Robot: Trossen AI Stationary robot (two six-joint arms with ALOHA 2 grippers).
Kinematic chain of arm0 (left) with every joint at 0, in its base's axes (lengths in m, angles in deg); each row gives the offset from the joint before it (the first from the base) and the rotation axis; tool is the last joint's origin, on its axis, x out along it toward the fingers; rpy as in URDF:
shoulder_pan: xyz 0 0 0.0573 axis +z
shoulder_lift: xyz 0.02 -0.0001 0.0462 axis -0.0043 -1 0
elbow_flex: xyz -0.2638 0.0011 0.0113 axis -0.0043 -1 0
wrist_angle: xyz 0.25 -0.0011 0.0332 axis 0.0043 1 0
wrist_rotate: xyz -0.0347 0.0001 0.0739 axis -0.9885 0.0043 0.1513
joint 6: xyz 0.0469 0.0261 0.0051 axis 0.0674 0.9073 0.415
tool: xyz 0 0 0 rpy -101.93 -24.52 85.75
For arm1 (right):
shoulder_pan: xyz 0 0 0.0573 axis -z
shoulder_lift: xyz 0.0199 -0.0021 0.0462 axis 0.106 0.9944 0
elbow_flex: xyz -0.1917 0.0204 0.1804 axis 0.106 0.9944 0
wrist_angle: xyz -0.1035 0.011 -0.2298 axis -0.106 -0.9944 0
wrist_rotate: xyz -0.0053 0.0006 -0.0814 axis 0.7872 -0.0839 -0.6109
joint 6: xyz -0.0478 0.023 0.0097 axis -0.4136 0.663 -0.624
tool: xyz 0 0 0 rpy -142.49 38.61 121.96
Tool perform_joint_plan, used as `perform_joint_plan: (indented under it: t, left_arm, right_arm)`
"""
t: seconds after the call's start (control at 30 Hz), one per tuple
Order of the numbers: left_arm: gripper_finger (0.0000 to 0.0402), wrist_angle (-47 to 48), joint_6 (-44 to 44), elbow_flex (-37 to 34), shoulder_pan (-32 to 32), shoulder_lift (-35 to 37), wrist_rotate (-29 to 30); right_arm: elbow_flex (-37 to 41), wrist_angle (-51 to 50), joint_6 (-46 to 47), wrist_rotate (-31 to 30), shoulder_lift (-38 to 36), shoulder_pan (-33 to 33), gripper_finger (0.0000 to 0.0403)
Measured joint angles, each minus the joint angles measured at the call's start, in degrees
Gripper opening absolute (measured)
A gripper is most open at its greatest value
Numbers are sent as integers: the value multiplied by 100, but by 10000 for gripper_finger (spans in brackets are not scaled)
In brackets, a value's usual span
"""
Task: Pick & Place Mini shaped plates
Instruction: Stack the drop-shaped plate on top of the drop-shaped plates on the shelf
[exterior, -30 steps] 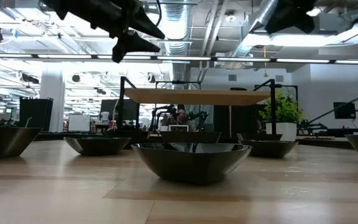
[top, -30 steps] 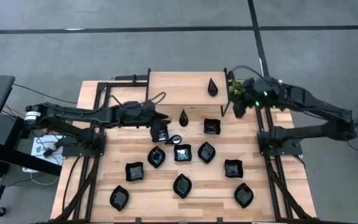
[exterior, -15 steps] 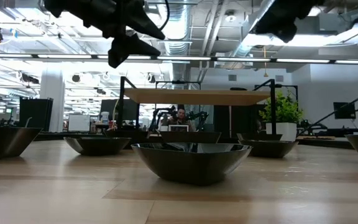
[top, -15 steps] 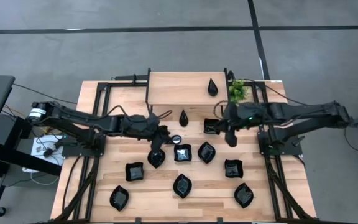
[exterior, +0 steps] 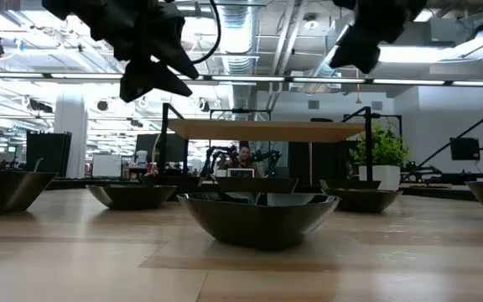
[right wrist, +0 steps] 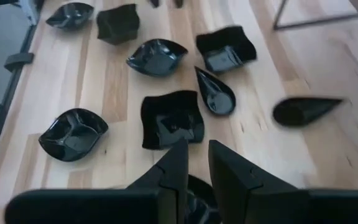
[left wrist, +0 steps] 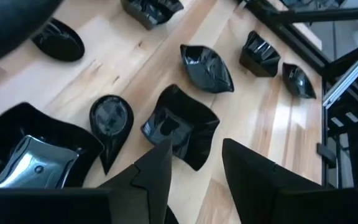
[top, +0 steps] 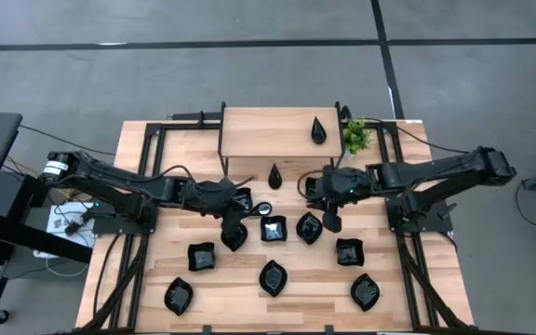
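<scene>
Black glossy mini shaped plates (top: 273,276) are seen spread over the pale wooden counter (top: 184,209) in the high view, most in the middle and near rows, with one teardrop plate (top: 318,130) set apart on the raised wooden shelf (top: 263,132) at the far side and a second teardrop (top: 275,174) just in front of it. A small green plant (top: 355,136) is seen at the shelf's right end.

From above, the left pincer (top: 234,223) is placed over a leaf plate (top: 234,236) left of centre, but its fingers are lost against the dark dishes. They are shown up close in the left wrist view: the left pincer's fingers (left wrist: 157,174) are parted with nothing between them, above a square plate (left wrist: 180,124) and beside a round-ended teardrop (left wrist: 110,118).

The right pincer (top: 331,221) is seen near a leaf plate (top: 309,227) right of centre. In the right wrist view its fingers (right wrist: 178,168) are drawn nearly together with a narrow gap, nothing being gripped, and a square plate (right wrist: 171,119) lies ahead of them.

Height is given by the low view alone: both pincers hang well above the counter, clear of the bowl-like plate (exterior: 258,218) in the foreground.
</scene>
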Motion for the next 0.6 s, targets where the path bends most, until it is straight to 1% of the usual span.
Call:
perform_joint_plan:
  t: [0.1,0.2,0.3,0.37,0.47,0.6]
  left_arm:
    - [145,86,136,0,69,258,175]
    - [143,167,441,-29,82,703,796]
    - [144,156,479,-314,75,1339,1240]
    - [144,169,375,-618,28,1810,1316]
    - [145,-62,318,-1044,-73,2453,1330]
    - [145,-323,344,-1441,-197,3105,1333]
  right_arm:
    - [-37,405,-227,181,285,-17,59]
    - [-341,423,-448,383,739,88,59]
    - [-804,210,-719,539,1305,226,59]
    - [-1181,68,-911,555,1729,311,59]
    - [-1752,-131,-1188,562,2322,438,59]
    - [-2512,-509,-1242,562,3068,636,59]
